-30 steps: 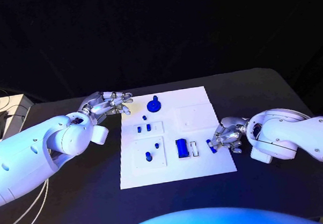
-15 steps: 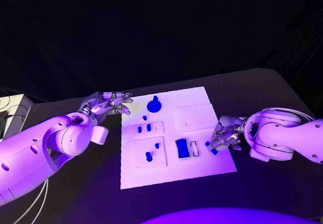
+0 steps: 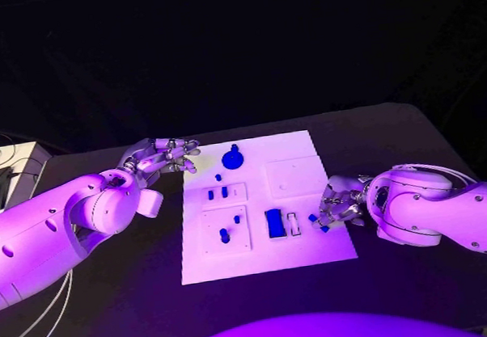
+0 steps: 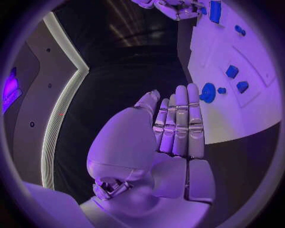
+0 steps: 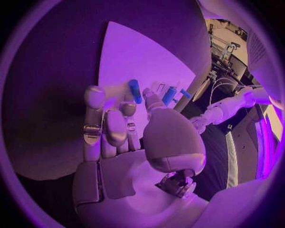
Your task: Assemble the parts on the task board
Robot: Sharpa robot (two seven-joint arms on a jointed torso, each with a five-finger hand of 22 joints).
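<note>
Head view: task board mid-table. Right hand at its right edge, fingers curled by a small blue peg.

Left wrist view: left hand flat, fingers straight together, holding nothing.

Right wrist view: peg sits at fingertips; grasp unclear. Risk: shallow pinch, peg slips.

Right hand has crept slightly leftward in the frame, further over the right edge of the task board. Small blue part at its fingertips sits marginally further left with it.
</note>
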